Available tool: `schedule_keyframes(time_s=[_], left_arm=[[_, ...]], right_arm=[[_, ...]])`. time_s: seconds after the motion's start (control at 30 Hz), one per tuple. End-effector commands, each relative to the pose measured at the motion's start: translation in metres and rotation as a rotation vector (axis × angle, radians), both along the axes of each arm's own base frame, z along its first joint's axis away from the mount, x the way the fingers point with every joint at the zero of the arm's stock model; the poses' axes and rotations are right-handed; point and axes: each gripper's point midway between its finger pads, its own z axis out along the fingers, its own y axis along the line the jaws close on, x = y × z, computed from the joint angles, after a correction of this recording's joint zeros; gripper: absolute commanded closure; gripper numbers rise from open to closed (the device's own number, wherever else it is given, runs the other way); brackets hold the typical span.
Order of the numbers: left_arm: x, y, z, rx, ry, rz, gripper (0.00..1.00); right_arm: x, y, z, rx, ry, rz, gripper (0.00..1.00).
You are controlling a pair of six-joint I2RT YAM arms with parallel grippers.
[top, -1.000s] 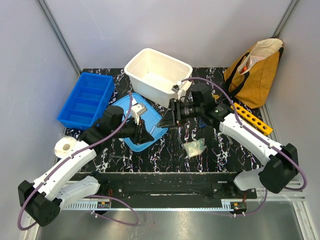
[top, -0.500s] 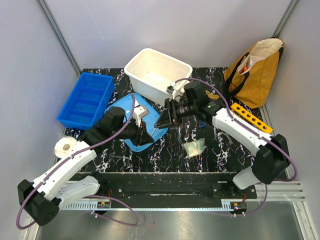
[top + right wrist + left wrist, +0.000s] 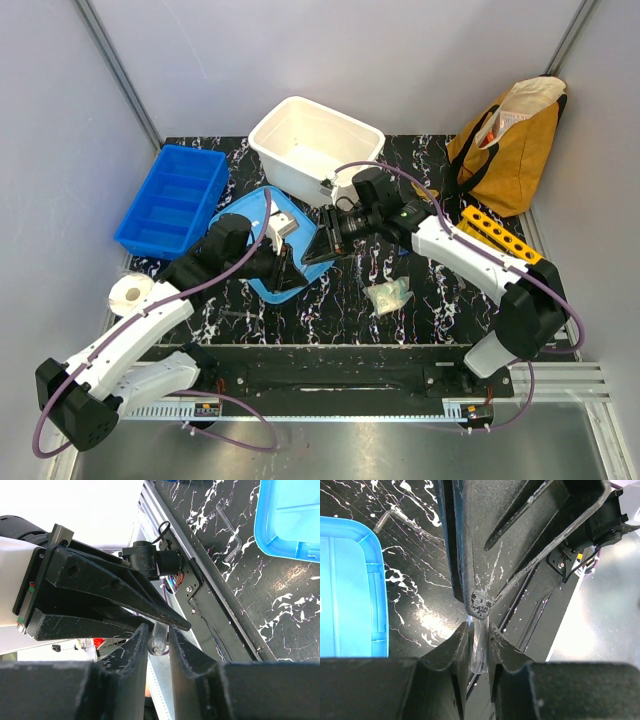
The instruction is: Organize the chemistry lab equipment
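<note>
A thin transparent tube (image 3: 479, 655) is clamped between the pads of my left gripper (image 3: 479, 630), which hovers over the near edge of the blue lid (image 3: 255, 212). My right gripper (image 3: 159, 628) meets it head-on, its jaws drawn in against the sides of the same tube (image 3: 158, 642). In the top view the two grippers, left (image 3: 292, 263) and right (image 3: 312, 250), touch tip to tip. A second, bent tube (image 3: 233, 536) lies on the black table beside the lid. The pale wad (image 3: 388, 295) lies to the right, and the yellow-orange rack (image 3: 503, 236) sits at the table's right edge.
A large white tub (image 3: 316, 143) stands at the back centre. A blue divided tray (image 3: 172, 200) is at the left, a mustard bag (image 3: 515, 140) at the back right and a white roll (image 3: 128, 293) at the near left edge.
My right arm has reached left toward the left gripper, and its jaws have narrowed around the tube's free end. The left arm has stayed put with the tube.
</note>
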Motion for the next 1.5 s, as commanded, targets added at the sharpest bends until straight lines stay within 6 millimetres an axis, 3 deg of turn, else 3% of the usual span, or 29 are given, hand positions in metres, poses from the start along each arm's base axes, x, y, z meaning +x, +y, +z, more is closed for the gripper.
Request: schedule_keyframes(time_s=[0.0,0.13,0.2,0.37,0.47,0.53,0.6,0.67,0.8,0.93,1.1,1.27,1.47], left_arm=[[0.008,-0.004,0.013,-0.026,-0.059,0.003,0.85],[0.011,-0.003,0.012,-0.018,-0.058,0.021,0.83],[0.012,-0.002,0.011,-0.012,-0.058,0.030,0.77],[0.015,0.001,0.010,0.008,-0.057,0.063,0.37],[0.016,0.005,0.011,0.010,-0.075,0.082,0.22],[0.018,0.009,0.014,0.010,-0.091,0.105,0.15],[0.018,0.012,0.017,0.006,-0.105,0.122,0.01],[0.018,0.015,0.021,-0.003,-0.121,0.140,0.01],[0.021,0.019,0.024,-0.017,-0.135,0.189,0.01],[0.015,0.017,0.028,-0.040,-0.134,0.163,0.01],[0.014,0.021,0.031,-0.045,-0.152,0.176,0.01],[0.022,0.028,0.030,-0.024,-0.166,0.232,0.01],[0.026,0.033,0.029,-0.006,-0.175,0.274,0.01]], right_arm=[[0.000,0.003,0.022,0.045,-0.059,0.005,0.75],[0.001,0.000,0.023,0.039,-0.075,-0.020,0.81],[0.003,-0.002,0.024,0.035,-0.079,-0.038,0.82],[0.021,-0.012,0.026,0.011,-0.100,-0.142,0.85],[0.043,-0.030,0.025,-0.011,-0.106,-0.260,0.86],[0.064,-0.050,0.024,-0.031,-0.108,-0.364,0.86],[0.083,-0.073,0.020,-0.076,-0.133,-0.465,0.86],[0.105,-0.105,0.017,-0.168,-0.202,-0.598,0.86],[0.136,-0.193,0.012,-0.450,-0.306,-0.879,0.84],[0.148,-0.274,0.024,-0.695,-0.388,-1.108,0.81],[0.142,-0.358,0.033,-0.974,-0.415,-1.312,0.81],[0.133,-0.410,0.028,-1.153,-0.377,-1.419,0.80],[0.142,-0.426,0.001,-1.149,-0.300,-1.419,0.81]])
